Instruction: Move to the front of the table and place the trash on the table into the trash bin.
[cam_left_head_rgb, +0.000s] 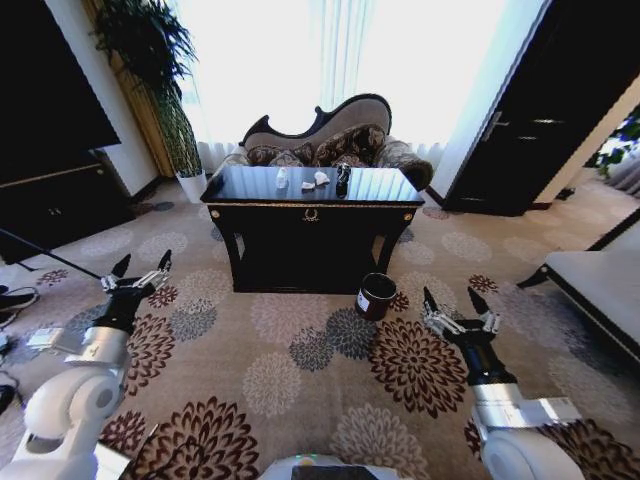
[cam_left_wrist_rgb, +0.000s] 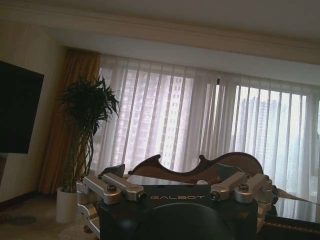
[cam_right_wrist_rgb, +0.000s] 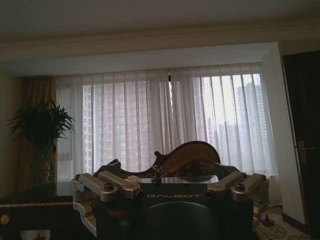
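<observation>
my left hand (cam_left_head_rgb: 138, 272) and right hand (cam_left_head_rgb: 455, 307), both spread apart, hang well short of the tabletop (cam_left_head_rgb: 370, 186), where the trash (cam_left_head_rgb: 320, 179) lies straight ahead, the trash bin (cam_left_head_rgb: 375, 296) nearer my right.

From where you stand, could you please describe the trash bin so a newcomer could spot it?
Find the large glossy black table before the curved sofa. On the carpet by its front right leg stands the small black cylindrical bin, upright, pale-rimmed, unlike the white plant pot.
</observation>
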